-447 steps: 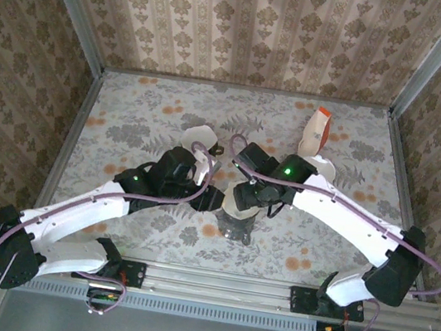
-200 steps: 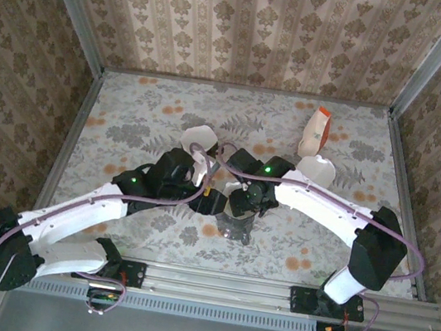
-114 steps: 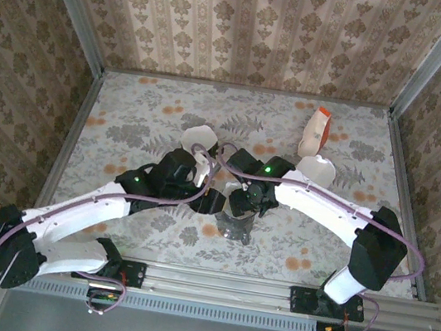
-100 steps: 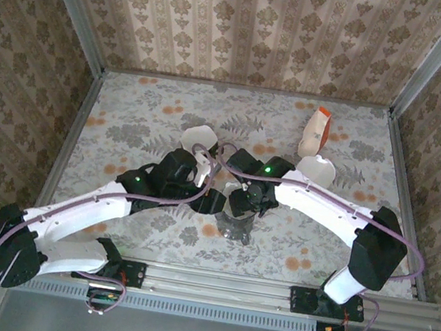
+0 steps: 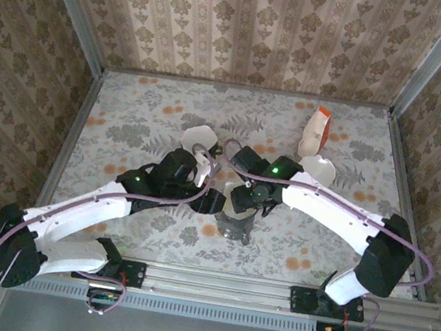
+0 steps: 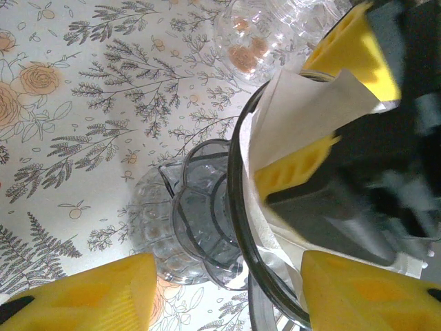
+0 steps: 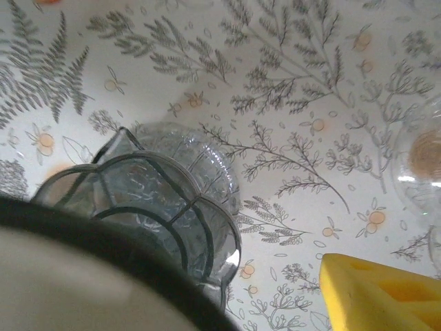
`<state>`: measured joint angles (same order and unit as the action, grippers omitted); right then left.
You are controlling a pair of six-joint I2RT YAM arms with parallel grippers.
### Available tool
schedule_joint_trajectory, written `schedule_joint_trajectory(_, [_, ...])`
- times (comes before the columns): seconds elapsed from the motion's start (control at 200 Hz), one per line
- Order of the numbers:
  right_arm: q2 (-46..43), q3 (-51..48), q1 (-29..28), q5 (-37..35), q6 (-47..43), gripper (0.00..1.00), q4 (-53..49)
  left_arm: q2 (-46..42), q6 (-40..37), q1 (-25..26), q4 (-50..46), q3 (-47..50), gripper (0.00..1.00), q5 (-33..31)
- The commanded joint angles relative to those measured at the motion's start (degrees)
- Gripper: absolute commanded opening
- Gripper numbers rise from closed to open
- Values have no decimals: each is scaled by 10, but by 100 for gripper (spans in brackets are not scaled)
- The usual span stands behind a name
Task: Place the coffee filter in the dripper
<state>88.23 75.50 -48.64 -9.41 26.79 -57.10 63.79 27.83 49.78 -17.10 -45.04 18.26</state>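
The dripper is smoky clear plastic with a black rim and stands near the table's front middle. The white coffee filter sits inside that rim, its edge sticking up. My right gripper is open over it: one yellow finger is down inside the filter, the other is outside the rim. My left gripper is open, its yellow fingers either side of the dripper's base, and table shows between the left finger and the base.
A dimpled clear glass stands just beyond the dripper. Two white cups or bowls lie further back, beside an orange-topped pouch. Papered walls enclose the table on three sides.
My left gripper has opened wider by the dripper and stayed in place. The right arm's elbow has swung right while its gripper stays over the filter.
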Motion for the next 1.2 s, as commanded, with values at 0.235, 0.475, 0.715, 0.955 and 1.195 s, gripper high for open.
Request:
schedule_joint_trajectory(0.235, [-72, 20, 2, -61, 1, 69, -60, 3, 0, -3, -4, -1, 58, 3])
schedule_joint_trajectory(0.475, [-76, 8, 3, -84, 8, 54, -60, 5, 1, -3, -5, -1, 57, 3])
schedule_joint_trajectory(0.715, [-67, 13, 2, -88, 7, 52, -56, 6, -1, -3, -4, -1, 56, 4])
schedule_joint_trajectory(0.955, [-106, 8, 2, -81, -4, 69, -23, 5, 0, -3, -3, 0, 57, 3])
schedule_joint_trajectory(1.195, [-153, -11, 2, -90, 9, 74, 23, -2, 1, -3, 1, -1, 66, -1])
